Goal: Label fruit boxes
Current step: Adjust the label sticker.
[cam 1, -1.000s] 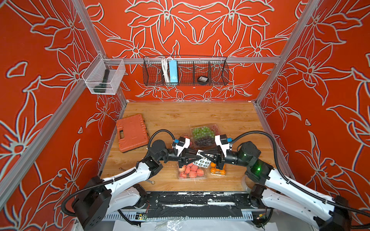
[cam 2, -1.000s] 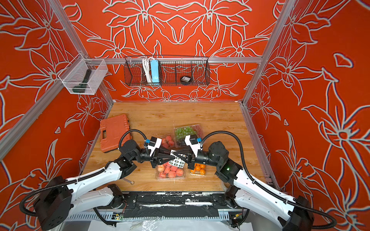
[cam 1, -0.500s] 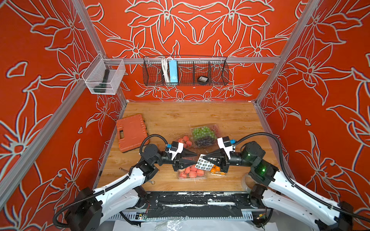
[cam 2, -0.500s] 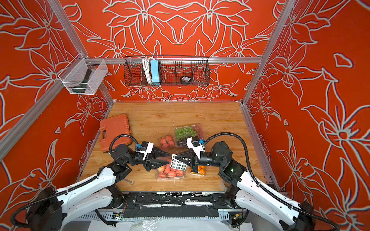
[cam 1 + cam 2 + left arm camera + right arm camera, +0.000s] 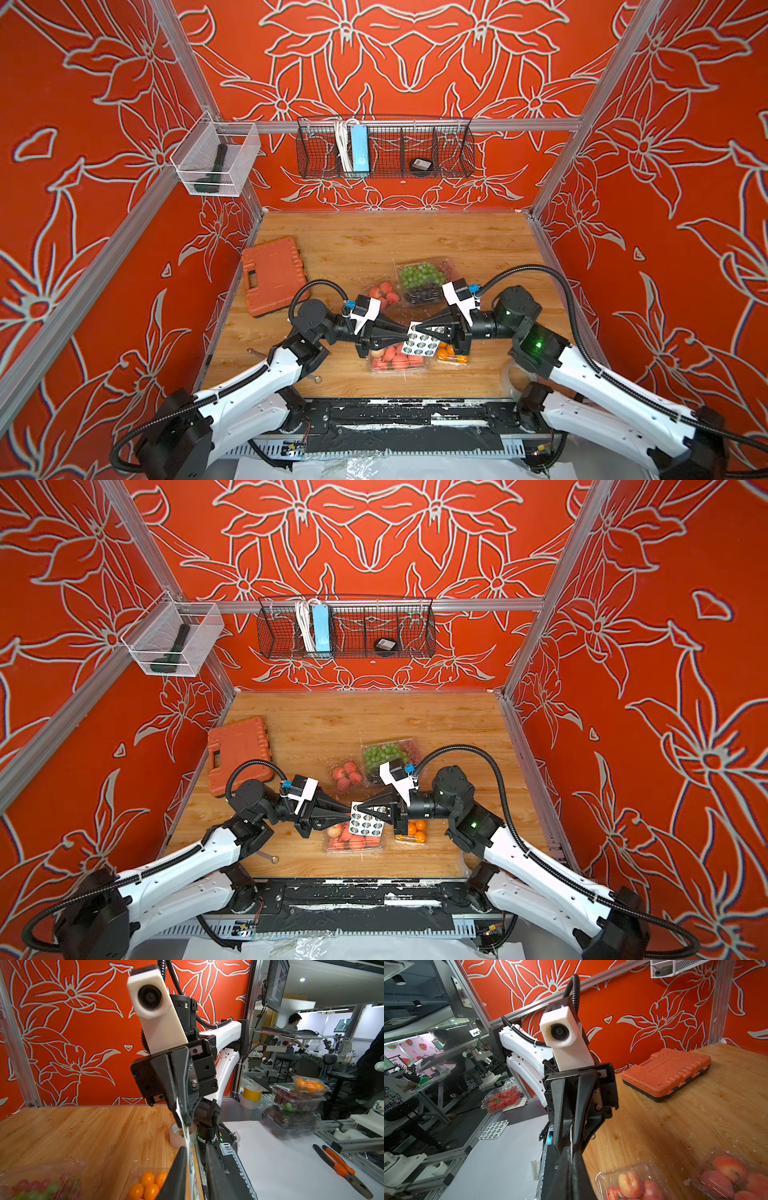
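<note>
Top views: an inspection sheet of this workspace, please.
Surface: wooden tabletop, no spill seen.
Job's things: grape punnet, small peach punnet, large peach punnet, oranges punnet, clustered front-centre.
Clutter: orange tool case, left side.
Grippers: right gripper shut on sticker sheet; left gripper straddles its other edge, grip unclear.
Cables: black conduits loop over both wrists.
Surroundings: wire basket holding blue power strip; mesh bin holding dark tool.

We see a matt wood-grain tabletop (image 5: 415, 241), a ribbed orange plastic tool case (image 5: 272, 270) at its 9 o'clock edge, a glossy clear plastic grape punnet (image 5: 424, 276), a white paper sticker sheet (image 5: 422, 343), a black metal wire basket (image 5: 384, 147) at 12 o'clock
</note>
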Robot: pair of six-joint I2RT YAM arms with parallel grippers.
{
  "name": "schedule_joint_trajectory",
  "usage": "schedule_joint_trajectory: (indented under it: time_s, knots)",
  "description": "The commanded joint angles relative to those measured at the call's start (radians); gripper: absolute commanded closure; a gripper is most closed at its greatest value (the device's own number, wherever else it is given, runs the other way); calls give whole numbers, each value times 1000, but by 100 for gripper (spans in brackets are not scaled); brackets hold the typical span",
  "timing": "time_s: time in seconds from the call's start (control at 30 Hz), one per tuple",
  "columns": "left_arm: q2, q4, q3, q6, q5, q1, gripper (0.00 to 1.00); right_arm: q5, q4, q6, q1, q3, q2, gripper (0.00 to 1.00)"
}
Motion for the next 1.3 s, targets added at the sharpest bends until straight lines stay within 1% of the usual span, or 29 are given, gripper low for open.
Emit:
schedule_joint_trajectory:
  time_s: [0.0, 0.03, 0.1, 0.2, 0.3, 0.73, 0.9, 1.27]
  knots:
    - [-19, 31, -2, -10, 22, 2, 83, -25, 31, 11, -6, 37, 0, 100]
    - [-19, 30, 0, -11, 22, 2, 83, -32, 36, 13, -8, 39, 5, 100]
    - [-15, 22, 6, -8, 21, 2, 89, -44, 45, 19, -8, 41, 16, 100]
    - [-11, 18, 11, -6, 17, 2, 93, -51, 54, 24, -7, 40, 23, 100]
    - [-14, 21, 7, -8, 18, 2, 100, -47, 54, 25, -8, 37, 23, 100]
    - [-5, 16, 13, -17, 7, 2, 100, -62, 75, 34, -7, 32, 45, 100]
    - [7, 13, 17, -19, 1, 2, 100, -88, 107, 52, -7, 27, 58, 100]
    - [3, 49, 0, -29, -8, 2, 100, -106, 127, 64, -8, 25, 86, 100]
